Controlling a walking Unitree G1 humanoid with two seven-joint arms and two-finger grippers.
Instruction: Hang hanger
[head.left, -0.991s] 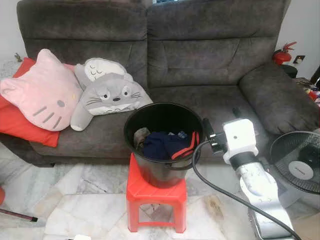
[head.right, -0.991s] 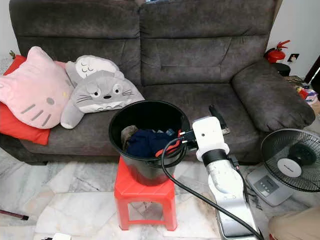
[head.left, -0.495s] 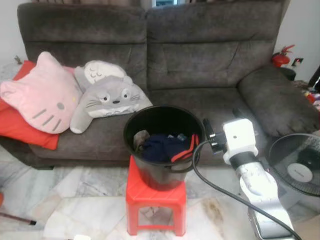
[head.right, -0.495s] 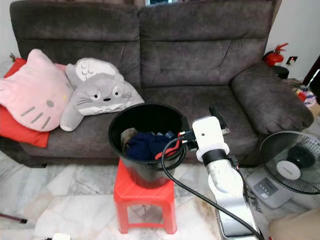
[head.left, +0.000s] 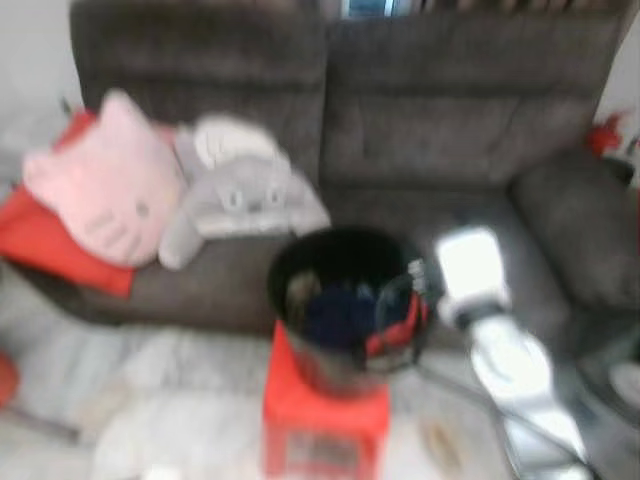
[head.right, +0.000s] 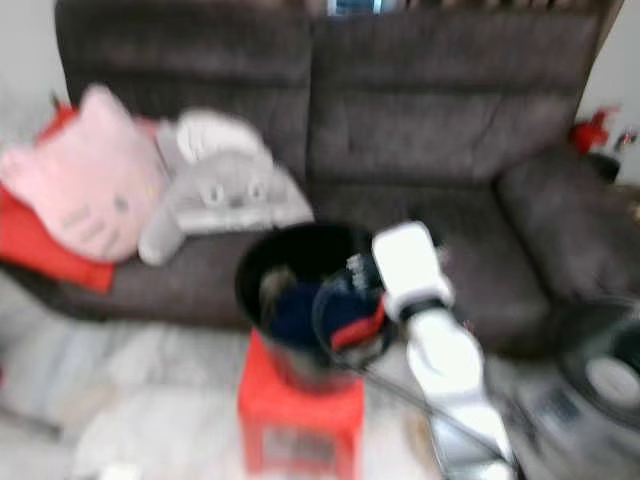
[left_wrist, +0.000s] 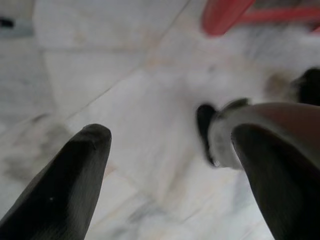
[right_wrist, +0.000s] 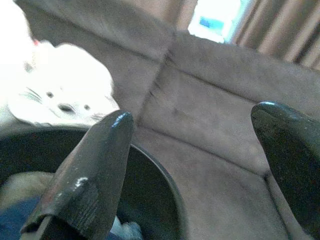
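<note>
Head views motion-blurred; fine detail lost. Dark grey-brown sofa (head.left: 450, 130), soft napped fabric, two back cushions and a rounded armrest, spans the scene. On its seat, robot's left: red cushion (head.left: 50, 235), flat pink cat-face pillow (head.left: 105, 180) leaning on it, grey-and-white rounded plush (head.left: 240, 190) touching the pillow. Pale veined marble-like tile floor (left_wrist: 125, 90). Right arm, silver with a white block at the wrist, is raised from lower right and reaches forward-left; right gripper (right_wrist: 195, 150) at the near-right rim of the black bucket (head.left: 345, 305), fingers wide apart, nothing between them, one glossy black tapered finger (right_wrist: 90, 175) over the bucket mouth. Bucket is round, smooth, dark-walled, standing on a red plastic stool (head.left: 322, 425) in front of the sofa; it holds dark blue cloth (head.right: 300, 305). Red hanger (head.left: 400, 325) lies against the bucket's right inner edge, just beside the right wrist; exact contact cannot be told through blur. Left gripper (left_wrist: 170, 165) points down at the floor, fingers apart, empty, a stool leg nearby.
</note>
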